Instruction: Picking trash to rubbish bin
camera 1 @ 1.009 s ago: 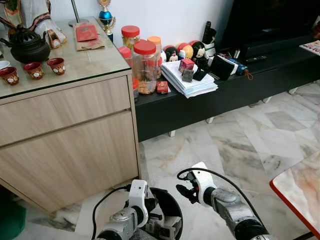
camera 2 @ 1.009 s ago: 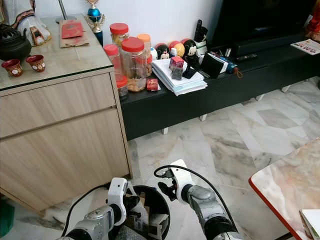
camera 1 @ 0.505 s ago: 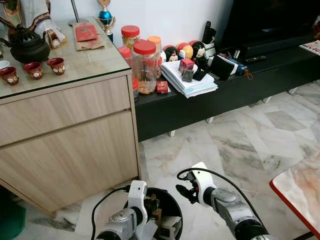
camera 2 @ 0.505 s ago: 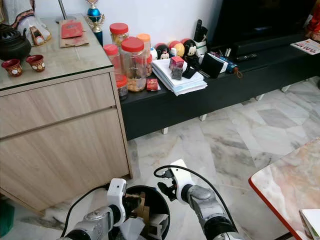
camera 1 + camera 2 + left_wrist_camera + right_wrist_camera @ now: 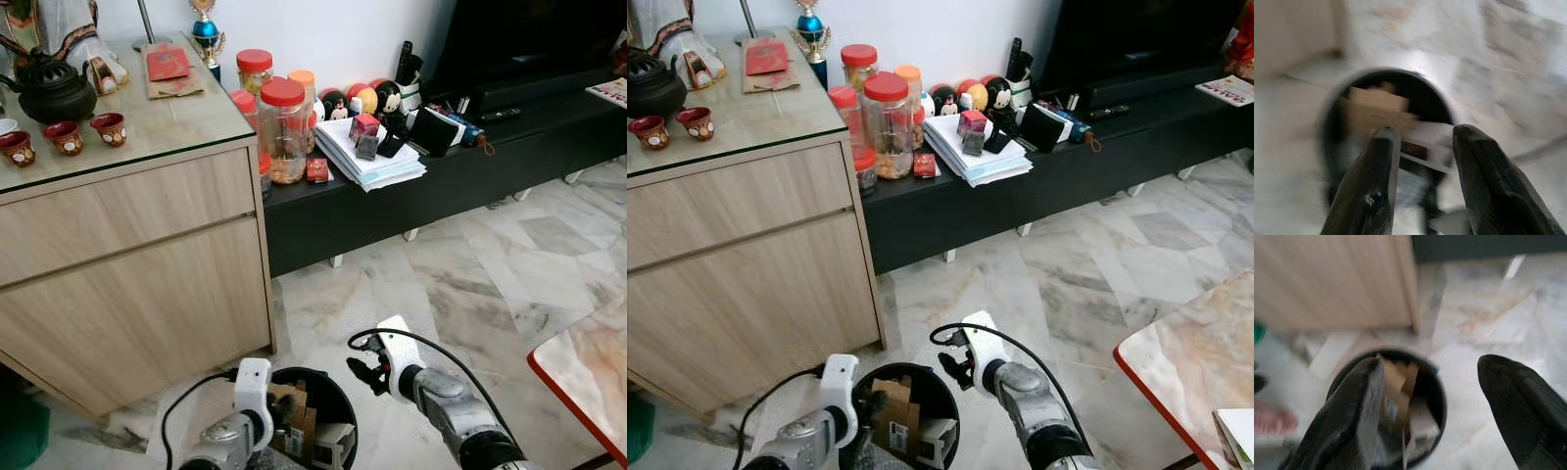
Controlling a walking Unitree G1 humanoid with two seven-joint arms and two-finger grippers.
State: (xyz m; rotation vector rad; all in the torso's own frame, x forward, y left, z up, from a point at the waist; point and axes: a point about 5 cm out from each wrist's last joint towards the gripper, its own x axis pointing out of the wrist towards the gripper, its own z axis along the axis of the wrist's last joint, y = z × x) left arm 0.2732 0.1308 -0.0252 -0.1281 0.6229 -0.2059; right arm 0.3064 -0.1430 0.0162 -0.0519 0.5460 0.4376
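Nearest the camera, a black rubbish bin (image 5: pixel 318 416) is being seen on the marble floor (image 5: pixel 470 264), just beside the wooden cabinet (image 5: pixel 137 264). It is being filled with trash (image 5: pixel 890 416): brown cardboard pieces and a white box are lying inside it, reaching close to the rim.

The left tool (image 5: pixel 1420 142) is being held just beside the bin's left edge, its fingers (image 5: pixel 1374 181) parted and nothing being carried between them; the bin's mouth is being framed beyond the tips. The right tool (image 5: pixel 1427 382) is being held near the bin's right edge, above the floor, its fingers (image 5: pixel 1354 411) spread wide and likewise empty.

The step in hand is being judged as the release: the trash is already lying in the bin and both tools are standing freed of any load. Whether more trash is waiting is not being shown nearby, so the next move is being judged to call for the arms to be lifted clear of the rim, without the bin being tipped, and for the floor to be searched.

Farther off, a glass-topped surface (image 5: pixel 147 117) is carrying a dark teapot (image 5: pixel 54 90) and small red cups (image 5: pixel 67 137). Beyond, red-lidded jars (image 5: pixel 282 127) and a paper stack (image 5: pixel 367 162) are being kept on a low black TV bench (image 5: pixel 441 166).
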